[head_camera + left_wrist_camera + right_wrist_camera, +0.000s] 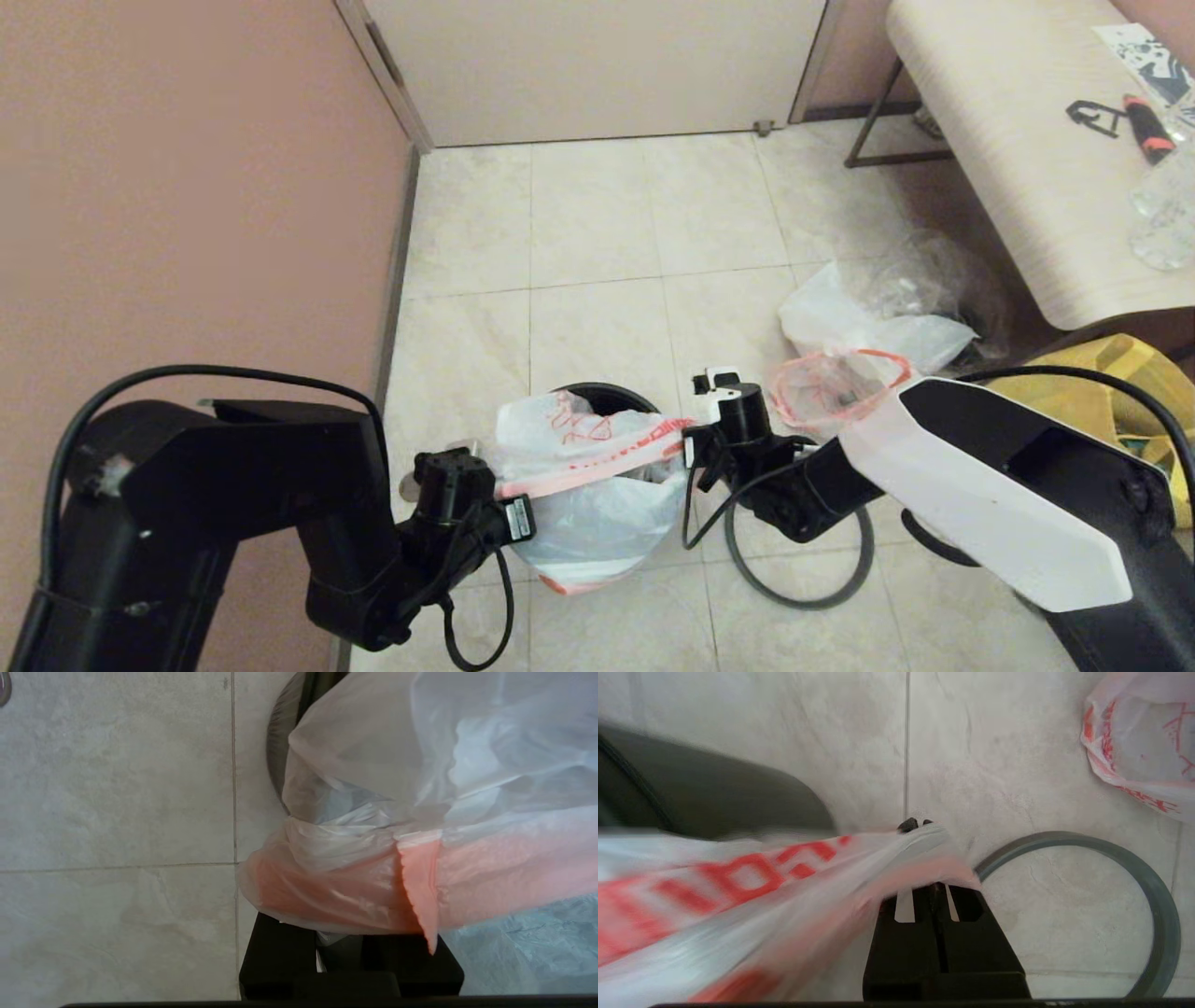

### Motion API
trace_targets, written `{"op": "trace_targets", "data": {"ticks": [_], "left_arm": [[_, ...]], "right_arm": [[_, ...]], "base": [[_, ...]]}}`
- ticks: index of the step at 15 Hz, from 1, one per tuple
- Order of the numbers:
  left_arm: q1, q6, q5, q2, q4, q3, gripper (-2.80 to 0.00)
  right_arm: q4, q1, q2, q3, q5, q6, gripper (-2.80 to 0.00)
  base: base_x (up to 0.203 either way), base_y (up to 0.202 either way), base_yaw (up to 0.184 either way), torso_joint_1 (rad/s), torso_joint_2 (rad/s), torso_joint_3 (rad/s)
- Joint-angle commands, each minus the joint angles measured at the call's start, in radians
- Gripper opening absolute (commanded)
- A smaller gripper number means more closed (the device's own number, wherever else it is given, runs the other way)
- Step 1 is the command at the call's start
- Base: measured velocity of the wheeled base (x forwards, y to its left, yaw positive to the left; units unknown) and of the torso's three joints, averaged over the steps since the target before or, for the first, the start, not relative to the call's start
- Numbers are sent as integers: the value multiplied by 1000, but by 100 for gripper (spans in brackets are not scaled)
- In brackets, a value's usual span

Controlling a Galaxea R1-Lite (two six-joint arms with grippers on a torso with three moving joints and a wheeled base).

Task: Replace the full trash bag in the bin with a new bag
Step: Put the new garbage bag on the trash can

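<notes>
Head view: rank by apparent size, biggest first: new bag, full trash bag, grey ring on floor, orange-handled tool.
1. new bag, stretched between left gripper and right gripper.
2. full trash bag, close behind; the right arm hides part of it, so 1 versus 2 is unsure.
3. grey ring.
4. orange-handled tool, smallest, though farthest away.

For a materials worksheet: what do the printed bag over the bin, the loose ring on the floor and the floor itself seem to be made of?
Bag: thin plastic film, translucent and glossy; it crinkles. Ring: probably hard plastic, dull dark grey, keeping its round shape. Floor: likely ceramic or stone tile, pale and mottled, with grout lines.
</notes>
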Motion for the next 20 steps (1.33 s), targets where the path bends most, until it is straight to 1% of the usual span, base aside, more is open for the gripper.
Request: {"op": "trace_targets", "data": {"ticks": [1, 3, 5, 8, 10, 12, 14, 17, 19, 20], "left_arm": [[0, 6, 3, 12, -7, -3, -280], [0, 6, 3, 13, -5, -6, -280], [-2, 8, 3, 13, -5, -5, -280], [-8, 13, 1, 12, -8, -1, -280], [-18, 25, -1, 13, -10, 7, -280], [-13, 25, -1, 16, -11, -2, -280], [-13, 25, -1, 19, -13, -9, -280], [-11, 25, 2, 24, -11, -16, -280], [-11, 23, 3, 25, -11, -16, -280], [-10, 23, 3, 24, -12, -16, -280]], "right_arm": [[-4, 0, -76, 31, -1, 11, -280], [-3, 2, -139, 83, 10, 40, -280], [-4, 5, -162, 119, 36, 56, -280], [-7, 17, -163, 109, 39, 56, -280], [-5, 24, -146, 70, 47, 56, -280], [-1, 26, -146, 78, 62, 54, -280], [2, 33, -177, 155, 62, 54, -280], [8, 67, -276, 298, 61, 60, -280], [14, 87, -324, 328, 63, 92, -280], [25, 96, -342, 349, 63, 94, -280]], "base": [[0, 0, 0, 0, 0, 0], [0, 0, 0, 0, 0, 0], [0, 0, 0, 0, 0, 0], [0, 0, 0, 0, 0, 0], [0, 0, 0, 0, 0, 0], [0, 0, 0, 0, 0, 0], [0, 0, 0, 0, 0, 0], [0, 0, 0, 0, 0, 0], [0, 0, 0, 0, 0, 0], [0, 0, 0, 0, 0, 0]]}}
